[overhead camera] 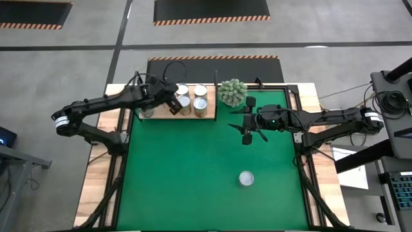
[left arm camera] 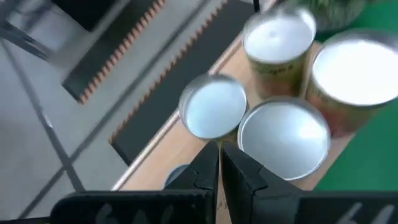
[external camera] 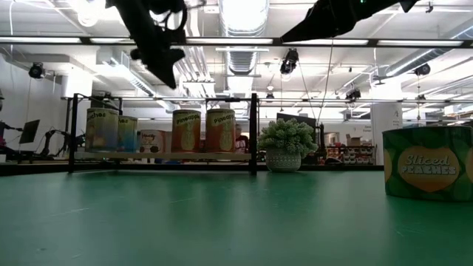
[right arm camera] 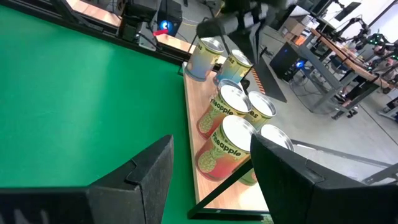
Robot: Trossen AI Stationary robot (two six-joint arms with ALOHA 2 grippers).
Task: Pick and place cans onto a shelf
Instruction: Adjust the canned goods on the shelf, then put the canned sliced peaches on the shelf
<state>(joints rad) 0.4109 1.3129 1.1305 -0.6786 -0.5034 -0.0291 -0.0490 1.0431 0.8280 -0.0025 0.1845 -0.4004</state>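
Observation:
Several cans stand upright on the pale wooden shelf (overhead camera: pixel 161 115) at the mat's far edge, among them two pineapple cans (overhead camera: pixel 200 106) (right arm camera: pixel 227 146). One peach can (overhead camera: pixel 246 178) (external camera: pixel 427 171) stands alone on the green mat, near the front right. My left gripper (overhead camera: pixel 172 102) (left arm camera: pixel 219 169) hovers shut and empty above the shelf's cans (left arm camera: pixel 212 114), clear of their tops in the low view (external camera: pixel 164 63). My right gripper (overhead camera: pixel 246 126) (right arm camera: pixel 211 168) is open and empty above the mat, right of the shelf and far of the lone can.
A spiky grey-green plant ball (overhead camera: pixel 232 92) (external camera: pixel 287 144) in a pot stands just right of the shelf, close to my right gripper. A thin black frame (external camera: pixel 253 133) stands around the shelf. Open green mat (overhead camera: pixel 180 174) lies in front of the shelf.

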